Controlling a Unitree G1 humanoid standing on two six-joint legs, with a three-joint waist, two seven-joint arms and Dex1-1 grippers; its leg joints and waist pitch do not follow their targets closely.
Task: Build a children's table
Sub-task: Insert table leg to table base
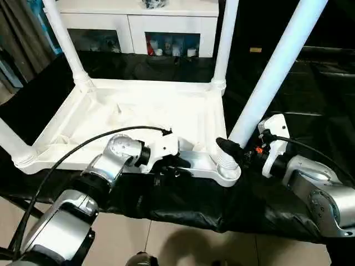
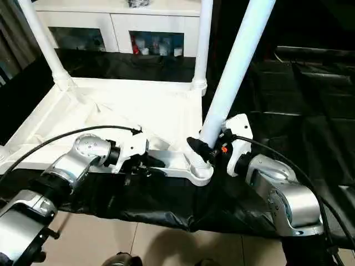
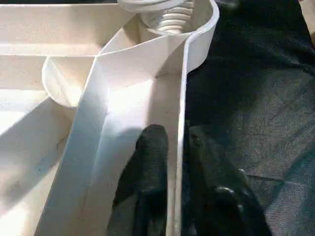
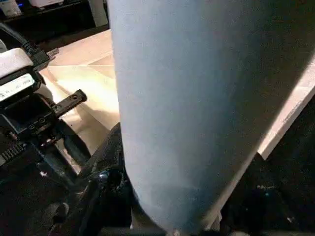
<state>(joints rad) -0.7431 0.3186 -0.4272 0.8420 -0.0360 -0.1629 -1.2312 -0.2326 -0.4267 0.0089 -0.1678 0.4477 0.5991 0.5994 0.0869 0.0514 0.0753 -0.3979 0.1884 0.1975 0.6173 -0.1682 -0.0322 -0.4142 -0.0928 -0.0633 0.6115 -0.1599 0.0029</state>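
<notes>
The black cloth (image 1: 288, 94) covers the tabletop, and on it the table (image 1: 138, 119) lies upside down, ribbed underside up, in the middle of the head view. A white cabinet (image 1: 133, 22) with glass doors stands behind it at 12 o'clock.

Three legs already stand in their corner sockets: one at 11 o'clock (image 1: 66, 41), one at 1 o'clock (image 1: 224, 39), and one at 9 o'clock (image 1: 10, 141), cut off by the picture edge. The fourth leg (image 1: 277, 69) rises from the near socket (image 1: 226, 169) at 5 o'clock, leaning away toward 1 o'clock instead of standing straight like the others. The left wrist view shows its screw thread (image 3: 170, 19) partly exposed above the socket, so it looks not fully home.

The right gripper (image 1: 236, 149) holds the foot of this fourth leg just above the socket, its jaws closed around the tube. The left gripper (image 3: 179, 187) pinches the table's near rim (image 3: 182, 98) between its jaws, one finger inside the wall and one outside, steadying the top.

By this reckoning the job is nearly done: three legs in, the last one started. What seems left is to straighten the leg and seat it fully, then turn the table onto its feet.
</notes>
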